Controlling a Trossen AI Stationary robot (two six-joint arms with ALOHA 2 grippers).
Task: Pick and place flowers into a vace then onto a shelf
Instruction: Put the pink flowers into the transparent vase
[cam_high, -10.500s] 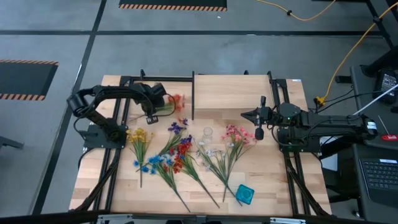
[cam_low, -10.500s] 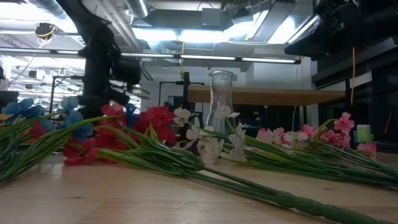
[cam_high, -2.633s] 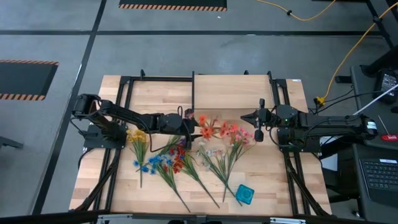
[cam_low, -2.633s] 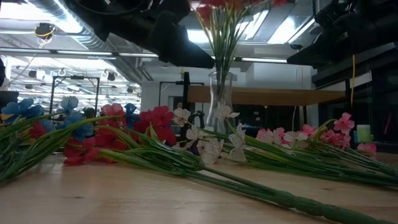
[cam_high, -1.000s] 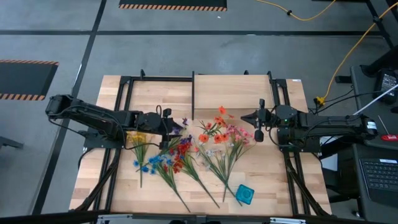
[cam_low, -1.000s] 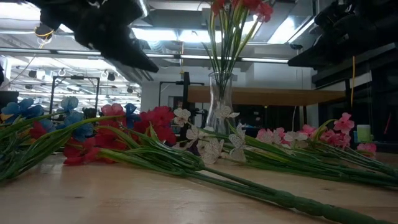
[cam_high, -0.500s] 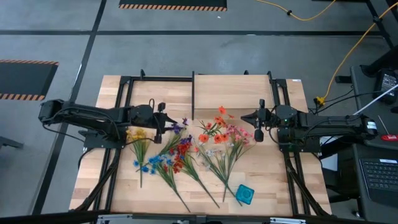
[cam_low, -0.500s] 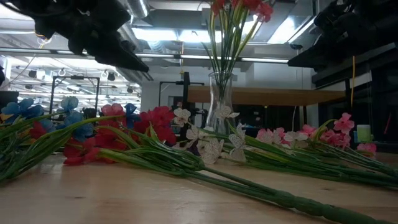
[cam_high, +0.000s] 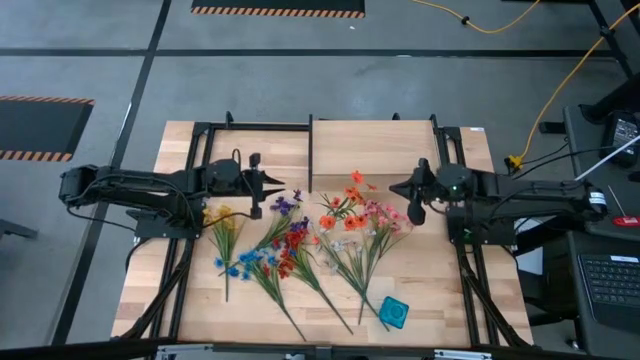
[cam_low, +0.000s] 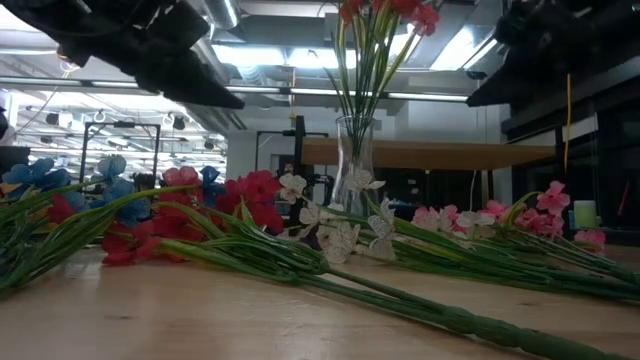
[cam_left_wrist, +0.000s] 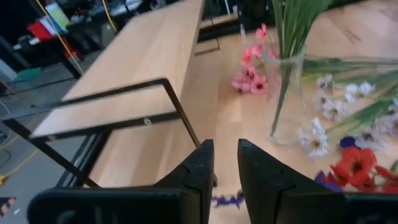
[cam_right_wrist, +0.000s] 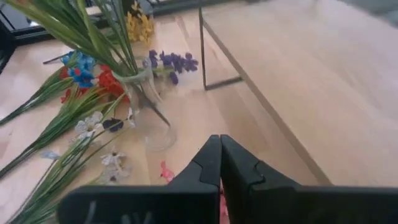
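Note:
A clear glass vase (cam_high: 334, 213) stands upright on the tabletop and holds an orange-red spray (cam_high: 345, 203), whose stems stick down into it. The vase also shows in the low view (cam_low: 355, 150). Loose flowers lie flat around it: yellow (cam_high: 222, 218), purple (cam_high: 285, 205), red and blue (cam_high: 275, 255), white (cam_high: 340, 247) and pink (cam_high: 385, 215). My left gripper (cam_high: 272, 183) hovers to the left of the vase, slightly open and empty (cam_left_wrist: 224, 146). My right gripper (cam_high: 400, 188) hovers to the right of the vase, shut and empty (cam_right_wrist: 219, 140). The shelf (cam_high: 375, 148) stands behind the vase.
A small teal block (cam_high: 394, 312) lies near the front right. Black frame posts (cam_high: 310, 150) stand at the shelf's left edge, and its thin legs show in the left wrist view (cam_left_wrist: 180, 112). Bare wood lies along the near edge.
My left gripper has drawn back from the vase toward the table's left edge and a little toward the far edge, empty. The orange-red spray stays upright in the vase. The loose flowers have not moved.

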